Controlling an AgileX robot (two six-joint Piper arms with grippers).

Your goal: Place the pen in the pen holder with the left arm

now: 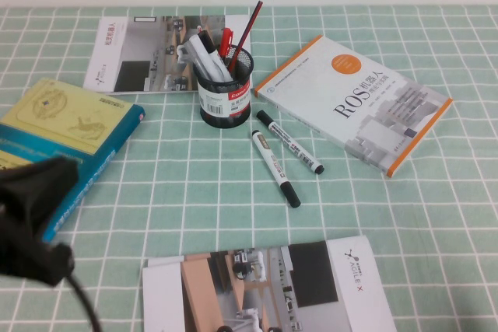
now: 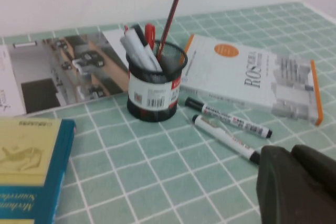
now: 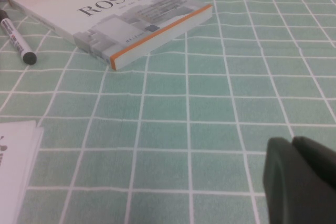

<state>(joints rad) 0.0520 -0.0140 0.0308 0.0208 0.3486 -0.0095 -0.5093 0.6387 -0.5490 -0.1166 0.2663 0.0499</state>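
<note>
- High view: the small black metal-mesh pen holder with a white and red label band stands on the green checked tablecloth, at about 12 o'clock from the table's middle. The slim all-white pen stands inside it, leaning toward 11 o'clock, beside a red pen and a dark red pencil.
- Two white markers with black caps lie at 5 o'clock from the holder, near it. A white ROS book with an orange edge lies at 3 o'clock, a teal and yellow book at 9 o'clock, a brochure at 10 o'clock, another brochure at 6 o'clock.
- The bulky black left arm sits at 8 o'clock, well apart from the holder.
- Left wrist view: the left gripper shows as a dark mass above the cloth, grasping nothing; whether its fingers are parted I cannot tell.
- Right wrist view: the right gripper hangs over bare cloth, near the ROS book; its finger state I cannot tell.
</note>
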